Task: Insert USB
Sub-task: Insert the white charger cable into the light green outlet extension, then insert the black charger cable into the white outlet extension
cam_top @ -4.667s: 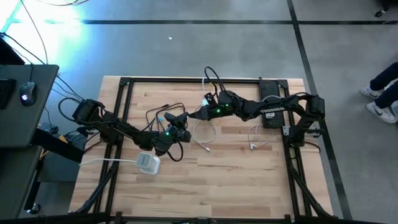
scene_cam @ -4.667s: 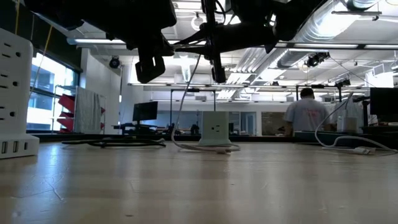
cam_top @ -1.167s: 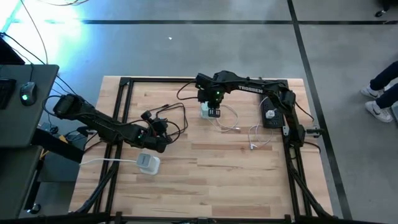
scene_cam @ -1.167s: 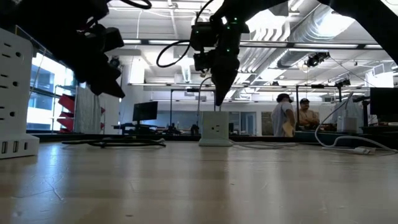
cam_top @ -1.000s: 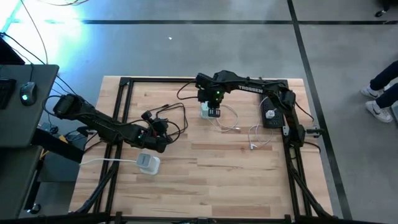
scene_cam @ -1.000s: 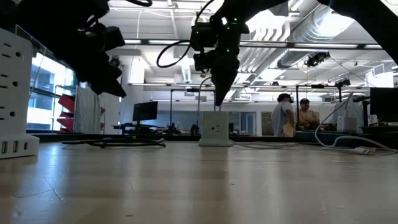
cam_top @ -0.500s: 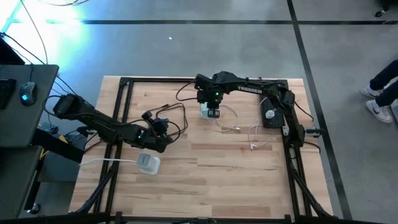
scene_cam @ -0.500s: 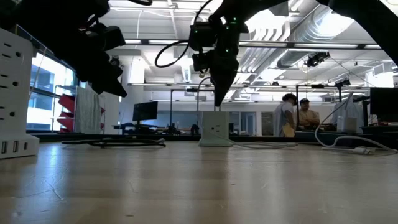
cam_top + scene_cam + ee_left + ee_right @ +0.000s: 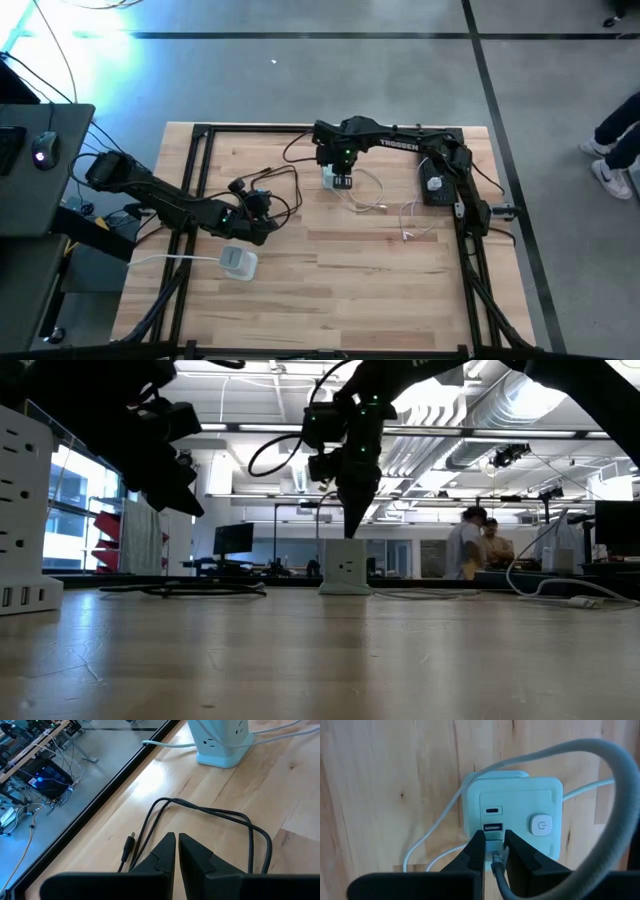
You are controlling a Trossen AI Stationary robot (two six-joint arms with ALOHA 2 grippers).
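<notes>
A white power cube stands on the wooden table at its far middle, also seen in the high view. Its top face shows a small oval port, a USB-A port and a round button. My right gripper hangs right over the cube, pointing down, shut on a USB plug. It also shows in the high view and the low view. My left gripper is shut on nothing, above a black cable, left of the middle. My right gripper pinches the USB plug's body between its two fingers, coming from above and pointing down. The plug's grey cable runs back between the fingers. Its tip is at the cube's top face beside the USB-A port; whether it is inside, I cannot tell.
A grey cable arcs over the cube. White cables lie right of the cube, and a black device lies near the right rail. A second white power strip sits near the left, close to the low camera.
</notes>
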